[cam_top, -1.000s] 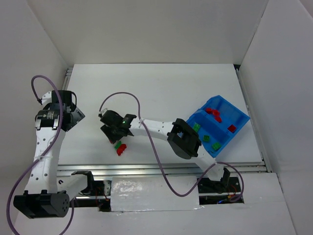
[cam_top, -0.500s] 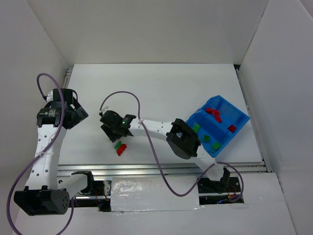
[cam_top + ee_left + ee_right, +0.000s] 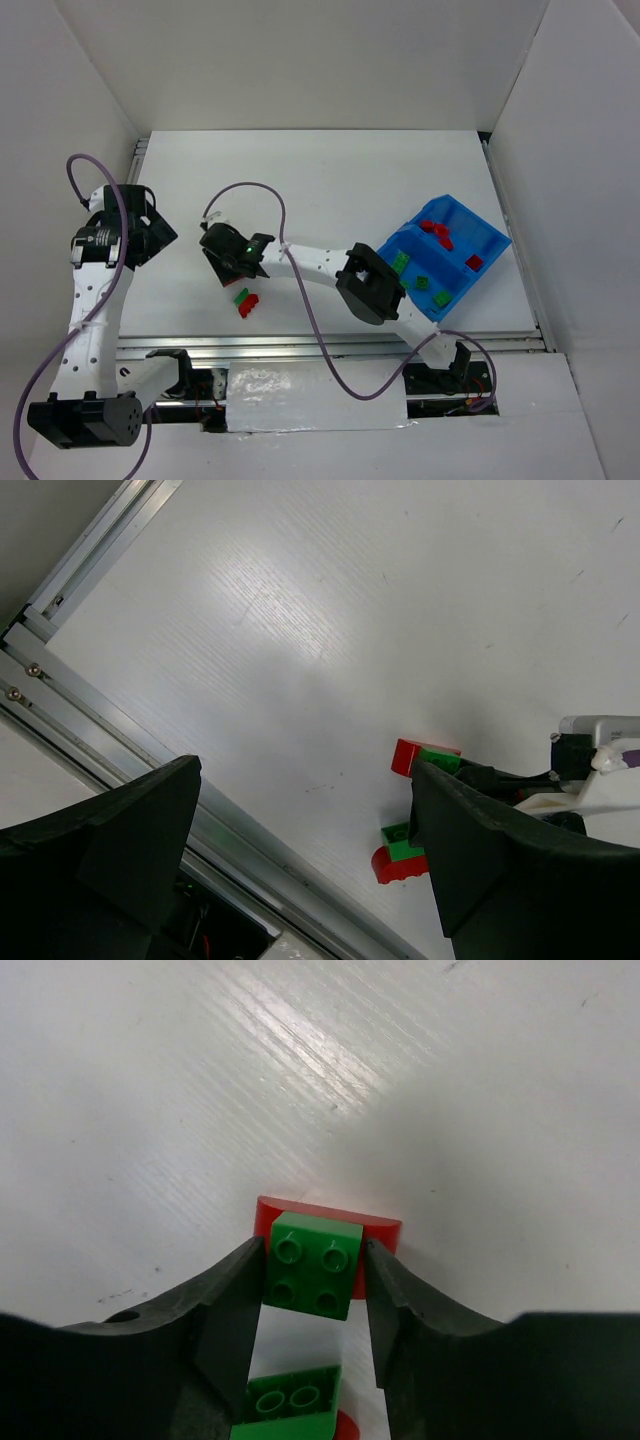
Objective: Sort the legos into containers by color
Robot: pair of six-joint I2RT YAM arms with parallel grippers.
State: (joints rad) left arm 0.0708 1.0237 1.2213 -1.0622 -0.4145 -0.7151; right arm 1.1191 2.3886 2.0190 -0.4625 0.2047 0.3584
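The right pincer [image 3: 313,1260] grasps a green lego [image 3: 313,1280] sitting on a red lego [image 3: 380,1228] on the worktop [image 3: 150,1080]; the left pincer [image 3: 305,775] is released.

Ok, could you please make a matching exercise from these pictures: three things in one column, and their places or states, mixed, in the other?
Things:
1. left gripper
2. green brick
3. blue bin

Places or states:
A. between the fingers of the right gripper, on top of a red brick
B. at the right side of the table
C. open, holding nothing

Pairs: 1-C, 2-A, 3-B.
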